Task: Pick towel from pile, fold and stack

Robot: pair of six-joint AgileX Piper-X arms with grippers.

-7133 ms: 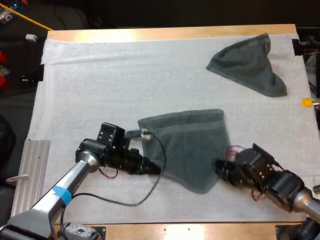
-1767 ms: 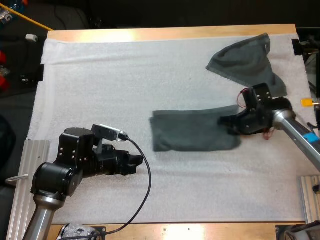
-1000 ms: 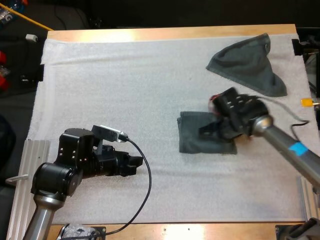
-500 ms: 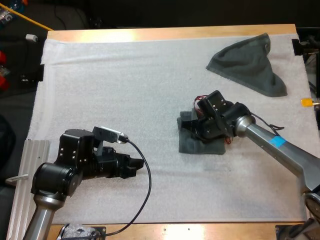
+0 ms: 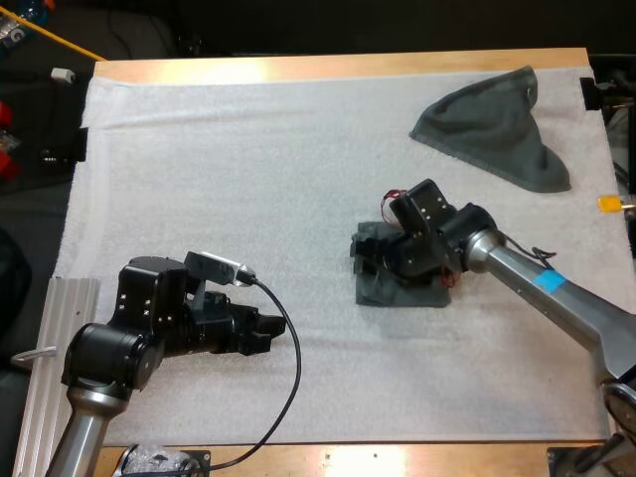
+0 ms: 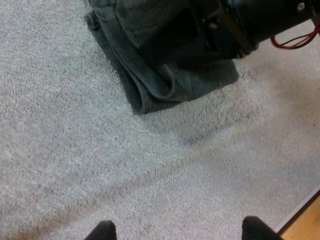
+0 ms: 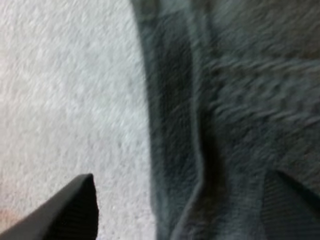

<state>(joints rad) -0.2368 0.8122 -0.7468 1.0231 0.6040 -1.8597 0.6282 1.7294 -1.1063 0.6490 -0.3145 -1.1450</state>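
A dark grey-green towel (image 5: 402, 288) lies folded into a small rectangle at the middle right of the mat. My right gripper (image 5: 370, 254) sits low over its left edge, fingers apart. In the right wrist view my right gripper (image 7: 182, 210) is open, one finger (image 7: 75, 210) over the mat and the other over the folded towel (image 7: 235, 100). My left gripper (image 5: 266, 332) is held open high above the mat to the towel's left. In the left wrist view my left gripper (image 6: 180, 231) points at the folded towel (image 6: 160, 85). A crumpled towel (image 5: 497, 124) lies at the far right.
A ribbed metal plate (image 5: 55, 348) lies at the table's left edge beside my left arm. The white mat (image 5: 229, 169) stretches bare across the left and far middle. The table's wooden front edge (image 6: 305, 225) is well away from my left gripper.
My right gripper swept left over the towel, completing the fold, then opened and let go of the cloth. The left arm has risen and moved a little sideways.
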